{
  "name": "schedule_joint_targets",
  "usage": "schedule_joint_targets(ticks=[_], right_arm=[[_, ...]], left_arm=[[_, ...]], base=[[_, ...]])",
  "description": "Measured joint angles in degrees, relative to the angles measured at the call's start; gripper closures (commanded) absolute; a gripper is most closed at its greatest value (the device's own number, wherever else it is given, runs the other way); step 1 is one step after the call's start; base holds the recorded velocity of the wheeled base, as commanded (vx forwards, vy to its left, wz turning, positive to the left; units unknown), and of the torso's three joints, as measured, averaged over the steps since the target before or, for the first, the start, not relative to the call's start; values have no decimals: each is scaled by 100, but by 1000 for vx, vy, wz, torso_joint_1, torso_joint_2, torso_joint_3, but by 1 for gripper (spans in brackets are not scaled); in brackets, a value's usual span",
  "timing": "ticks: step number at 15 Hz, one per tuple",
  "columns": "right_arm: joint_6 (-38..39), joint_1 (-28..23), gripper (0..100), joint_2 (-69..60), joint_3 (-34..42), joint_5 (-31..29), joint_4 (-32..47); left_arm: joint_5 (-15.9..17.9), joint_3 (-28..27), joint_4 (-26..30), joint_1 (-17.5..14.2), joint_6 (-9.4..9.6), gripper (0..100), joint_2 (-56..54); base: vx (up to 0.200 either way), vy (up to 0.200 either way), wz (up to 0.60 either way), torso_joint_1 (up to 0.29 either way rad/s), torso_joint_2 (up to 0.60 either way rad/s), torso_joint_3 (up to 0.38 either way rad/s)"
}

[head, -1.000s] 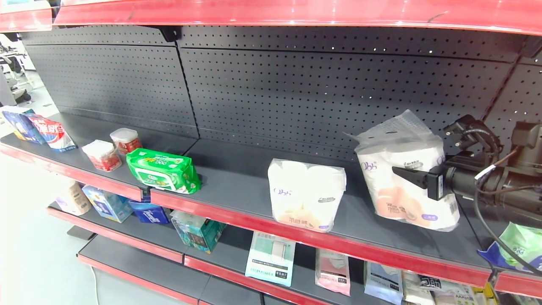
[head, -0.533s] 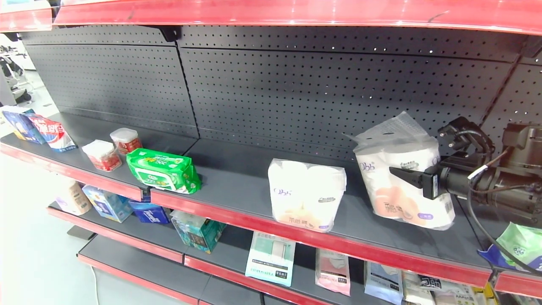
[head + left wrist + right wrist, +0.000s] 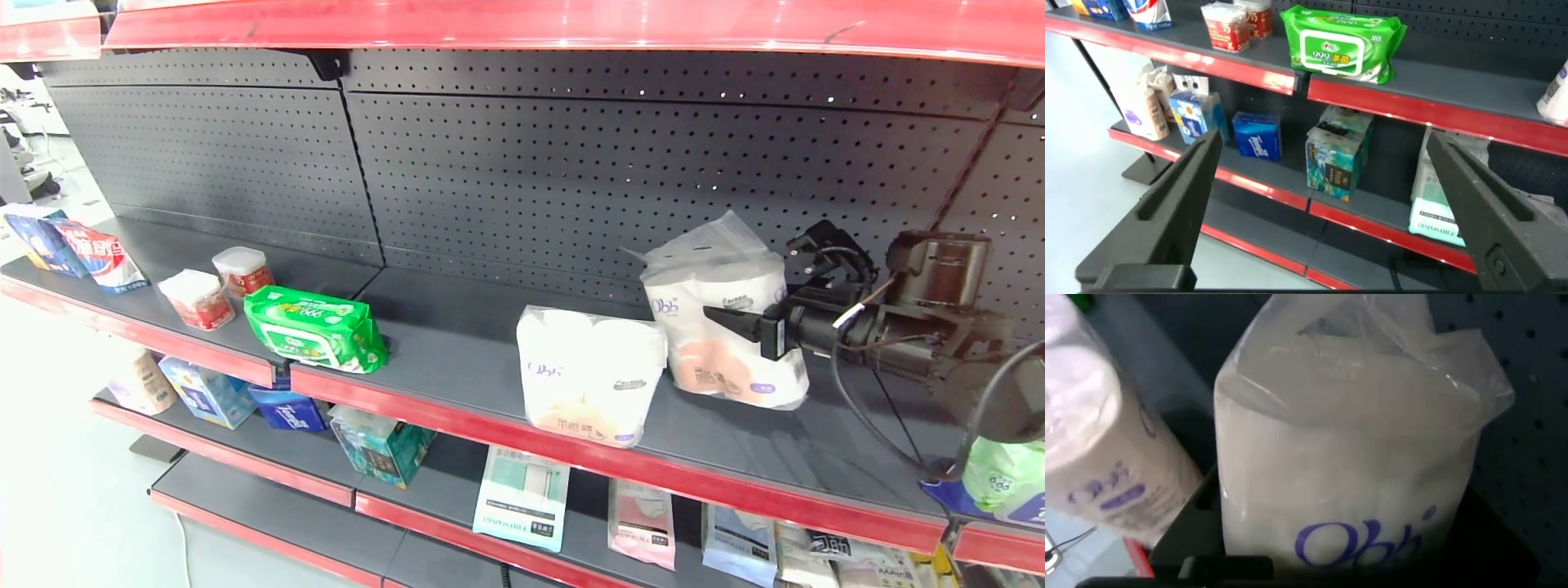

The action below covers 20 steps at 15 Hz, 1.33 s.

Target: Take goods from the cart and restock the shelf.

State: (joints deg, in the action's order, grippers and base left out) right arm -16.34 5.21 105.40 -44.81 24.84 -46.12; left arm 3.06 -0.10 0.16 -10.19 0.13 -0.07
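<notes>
A plastic-wrapped pack of white paper rolls (image 3: 702,367) is held slightly tilted just above the grey shelf board (image 3: 457,343), with my right gripper (image 3: 735,322) shut on its side. The right wrist view shows this pack (image 3: 1347,482) close up between the dark fingers (image 3: 1184,543). A second, similar pack (image 3: 589,374) stands at the shelf's front edge just left of it, and appears beside the held one (image 3: 1102,457). My left gripper (image 3: 1323,212) hangs open and holds nothing, in front of the lower shelves.
A green wipes pack (image 3: 314,327), two small tubs (image 3: 216,286) and bagged goods (image 3: 98,257) line the shelf to the left. A green-white pack (image 3: 1004,482) lies at far right. Lower shelves (image 3: 1372,220) hold boxes and packets. Perforated back panel (image 3: 571,180) behind.
My right arm has carried the pack of rolls leftward along the shelf, bringing it close beside the second pack. The other goods have not moved.
</notes>
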Motion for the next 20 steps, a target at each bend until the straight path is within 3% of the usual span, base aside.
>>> schedule_joint_targets(ticks=[10,15,20], right_arm=[[408,339,100,1947,-1788,1890,-958],[-17,195,100,2431,-1988,2171,-987],[-644,-284,100,2398,-1624,2926,-934]], left_arm=[[2,0,2,2,2,0,0],[2,0,2,2,5,0,0],[2,0,2,2,2,0,0]], base=[[0,0,0,0,0,0],[0,0,0,0,0,0],[0,0,0,0,0,0]])
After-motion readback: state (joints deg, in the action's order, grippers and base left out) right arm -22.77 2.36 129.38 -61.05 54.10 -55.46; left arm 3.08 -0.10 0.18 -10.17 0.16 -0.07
